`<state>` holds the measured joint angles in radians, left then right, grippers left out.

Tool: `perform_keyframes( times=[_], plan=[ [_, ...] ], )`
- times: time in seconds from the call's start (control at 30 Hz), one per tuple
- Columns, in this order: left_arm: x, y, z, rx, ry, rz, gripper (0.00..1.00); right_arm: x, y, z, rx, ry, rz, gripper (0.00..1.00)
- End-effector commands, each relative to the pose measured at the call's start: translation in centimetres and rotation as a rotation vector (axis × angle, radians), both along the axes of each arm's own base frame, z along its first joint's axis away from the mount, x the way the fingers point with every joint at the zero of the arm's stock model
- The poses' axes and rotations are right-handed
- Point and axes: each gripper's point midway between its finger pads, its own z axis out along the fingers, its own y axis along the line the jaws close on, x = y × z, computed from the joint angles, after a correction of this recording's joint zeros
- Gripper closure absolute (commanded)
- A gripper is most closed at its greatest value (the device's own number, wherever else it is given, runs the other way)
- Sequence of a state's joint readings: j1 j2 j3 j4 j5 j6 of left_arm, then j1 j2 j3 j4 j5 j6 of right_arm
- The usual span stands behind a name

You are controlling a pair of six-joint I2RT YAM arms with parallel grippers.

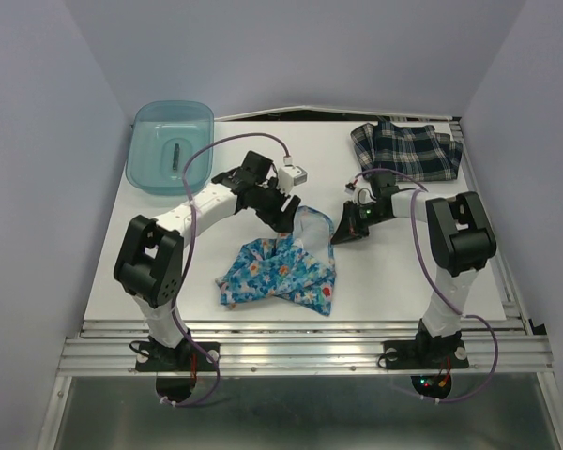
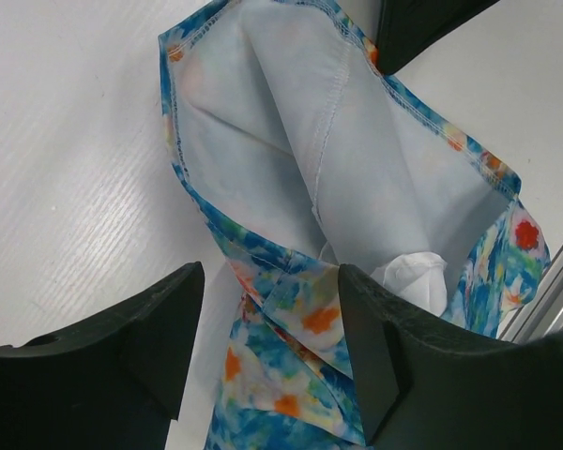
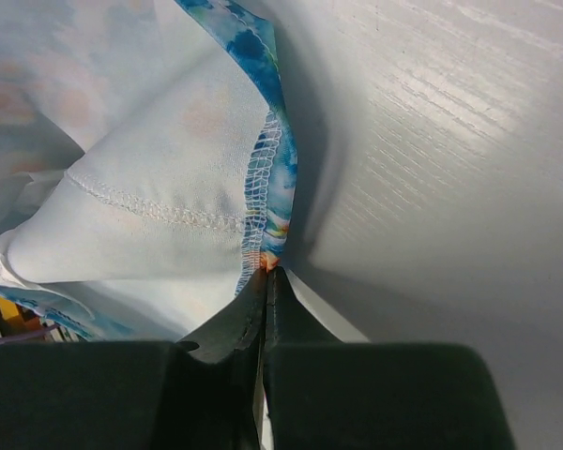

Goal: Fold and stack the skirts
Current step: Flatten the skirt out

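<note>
The plaid skirt (image 1: 408, 150) is lying at the far right of the table (image 1: 403, 277) in a compact, roughly rectangular shape, so it is looking already folded, though its layers are too small to read. The floral skirt (image 1: 281, 274) is sitting in the near middle, rumpled, with one end being lifted toward the grippers and its pale lining showing. The right gripper (image 3: 266, 302) is pinching a hem corner of it with its fingers closed tight. The left gripper (image 2: 272, 347) is hanging over the cloth with fingers spread wide, the fabric passing between them ungripped. By my reading, the floral fold is only beginning, and the stacking is waiting on it, the two skirts lying well apart.
</note>
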<state>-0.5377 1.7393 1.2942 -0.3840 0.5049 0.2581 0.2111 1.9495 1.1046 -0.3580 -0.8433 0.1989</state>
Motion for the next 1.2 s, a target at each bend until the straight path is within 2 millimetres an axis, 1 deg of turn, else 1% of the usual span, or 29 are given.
perform_keyframes(
  times=[0.0,0.1,0.13,0.17,0.2,0.23,0.27,0.33,0.4,0.47,0.5,0.57,0.6,0.63,0.67,0.7,0.77,0.8,0.87,0.9,0.97,1.0,1.03,1.07,1.1,1.13,1.17],
  plan=[
    [1.2,-1.5,3.5,-0.077,-0.062,0.017,0.27,1.0,0.4,2.5,0.014,-0.097,0.009,0.99],
    [1.9,-1.4,4.3,-0.078,-0.077,0.056,0.24,0.4,0.4,2.8,0.017,-0.089,0.003,0.99],
    [2.0,-1.4,4.7,-0.083,-0.086,0.063,0.23,0.3,0.3,2.8,0.014,-0.084,-0.003,0.97],
    [2.2,-1.5,5.1,-0.083,-0.096,0.073,0.19,-0.1,0.2,2.8,0.01,-0.078,-0.01,0.85],
    [2.3,-1.5,5.3,-0.084,-0.099,0.078,0.18,-0.3,0.2,2.9,0.01,-0.072,-0.016,0.77],
    [2.1,-1.7,5.3,-0.08,-0.093,0.078,0.18,-0.4,0.1,2.9,0.008,-0.06,-0.029,0.62],
    [2.3,-1.6,5.2,-0.061,-0.095,0.089,0.18,-0.5,0.1,3.2,0.01,-0.068,-0.036,0.42],
    [2.0,-2.2,5.3,-0.046,-0.098,0.079,0.18,-1.0,0.0,2.9,0.01,-0.038,-0.051,0.3],
    [2.3,-2.3,5.1,-0.003,-0.126,0.098,0.18,-1.2,0.2,2.7,0.022,-0.02,-0.053,0.29],
    [1.8,-2.8,4.2,0.047,-0.126,0.089,0.18,-1.7,0.3,2.3,0.034,0.022,-0.063,0.29],
    [2.0,-2.6,3.5,0.085,-0.126,0.104,0.19,-1.9,0.3,1.6,0.034,0.044,-0.068,0.29],
    [2.0,-2.3,2.6,0.133,-0.12,0.118,0.21,-2.3,0.4,1.0,0.038,0.082,-0.079,0.29],
    [2.3,-2.0,2.4,0.162,-0.128,0.145,0.24,-2.5,0.6,0.9,0.056,0.095,-0.076,0.3],
    [2.3,-1.5,1.8,0.196,-0.116,0.156,0.26,-2.8,0.6,0.5,0.062,0.125,-0.083,0.31],
    [2.5,-1.2,1.6,0.218,-0.12,0.17,0.28,-2.9,0.7,0.4,0.067,0.13,-0.084,0.32],
    [2.8,-0.3,1.4,0.26,-0.134,0.191,0.31,-3.2,1.1,0.3,0.077,0.133,-0.071,0.33],
    [3.0,0.5,1.0,0.307,-0.139,0.204,0.35,-3.5,1.4,-0.1,0.082,0.155,-0.059,0.37],
    [3.1,1.1,1.1,0.34,-0.144,0.21,0.38,-3.5,1.5,-0.1,0.087,0.159,-0.057,0.38],
    [3.0,1.4,0.6,0.362,-0.133,0.207,0.41,-4.0,1.8,-0.3,0.087,0.17,-0.043,0.43],
    [3.3,2.1,0.4,0.396,-0.148,0.224,0.45,-4.2,2.1,-0.3,0.087,0.17,-0.031,0.44],
    [3.4,2.4,0.3,0.405,-0.154,0.225,0.5,-4.6,2.2,-0.5,0.08,0.173,-0.018,0.48],
    [3.6,2.5,0.4,0.408,-0.157,0.232,0.57,-4.7,2.1,-0.7,0.074,0.178,-0.015,0.49],
    [3.7,2.6,0.4,0.41,-0.16,0.236,0.62,-4.6,2.1,-0.7,0.073,0.178,-0.013,0.51],
    [4.0,2.9,0.7,0.402,-0.166,0.25,0.66,-4.7,2.1,-0.8,0.069,0.173,-0.006,0.55],
    [4.3,2.9,1.0,0.394,-0.171,0.26,0.74,-4.7,2.0,-0.8,0.059,0.175,-0.004,0.58],
    [4.5,2.9,1.4,0.386,-0.179,0.267,0.78,-4.6,1.9,-0.8,0.055,0.168,-0.001,0.61],
    [4.7,3.0,2.0,0.377,-0.188,0.275,0.79,-4.5,1.8,-0.8,0.047,0.158,0.008,0.63]
  ],
)
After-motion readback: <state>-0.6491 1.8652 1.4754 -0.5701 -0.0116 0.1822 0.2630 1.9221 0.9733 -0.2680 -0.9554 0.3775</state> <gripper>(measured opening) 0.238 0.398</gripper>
